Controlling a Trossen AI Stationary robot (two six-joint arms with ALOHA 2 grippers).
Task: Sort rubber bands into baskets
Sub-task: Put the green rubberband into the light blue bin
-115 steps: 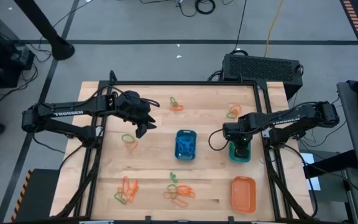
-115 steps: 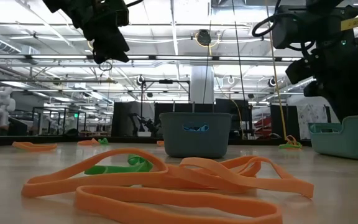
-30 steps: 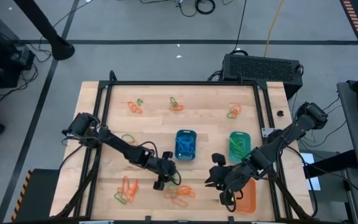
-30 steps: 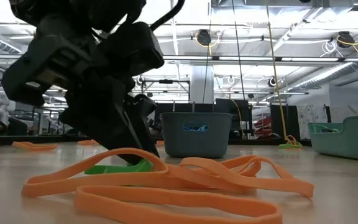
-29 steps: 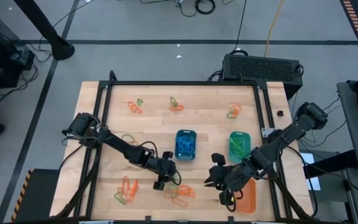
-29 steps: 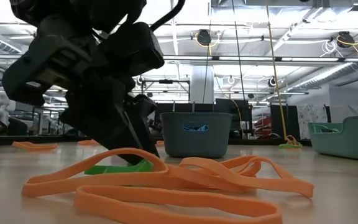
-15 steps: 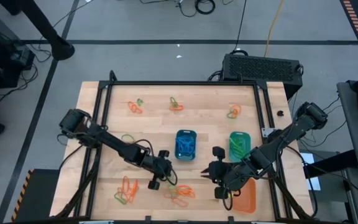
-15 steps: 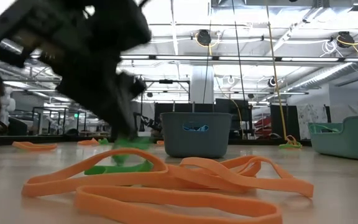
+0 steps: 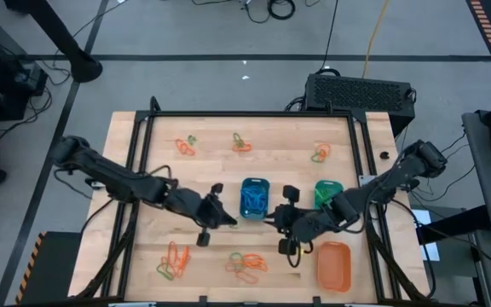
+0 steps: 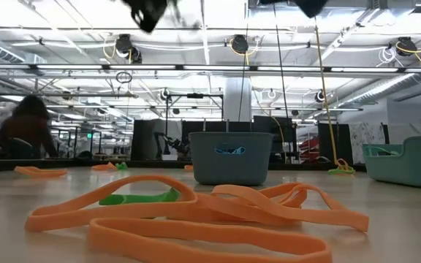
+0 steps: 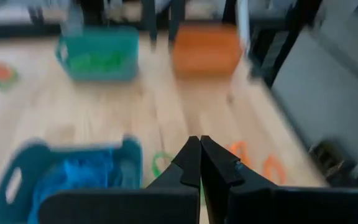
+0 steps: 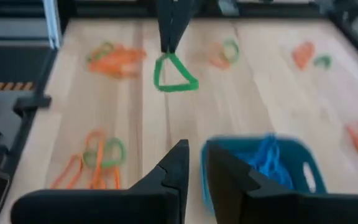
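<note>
My left gripper (image 9: 227, 219) hangs above the table just left of the blue basket (image 9: 255, 198), shut on a green rubber band (image 12: 174, 76). The left wrist view shows its fingers (image 11: 199, 163) closed, with the band (image 11: 160, 165) just past them. My right gripper (image 9: 273, 223) is in the air right of the blue basket, facing the left one. Its fingers (image 12: 194, 163) stand a narrow gap apart with nothing between. The right arm partly covers the teal-green basket (image 9: 326, 193). The orange basket (image 9: 333, 264) stands near right. My left gripper pinches the green band's top corner (image 12: 168, 55) between its two fingertips. The fingers slant down from the table's left side. The band hangs below them as a slack triangular loop, lifted clear of the table.
Loose orange and green bands lie near centre (image 9: 245, 264), near left (image 9: 173, 260), mid left (image 9: 176, 189) and along the far side (image 9: 186, 145), (image 9: 241, 142), (image 9: 320, 153). The low view shows the near pile (image 10: 196, 212) close up. A person (image 10: 24, 131) sits in the room beyond.
My left gripper has shut on a green band at the near-centre pile, then risen and drawn back toward the far left, lifting the band clear. My right gripper has swung from beside the orange basket toward the table's left and far edge, turning toward the blue basket.
</note>
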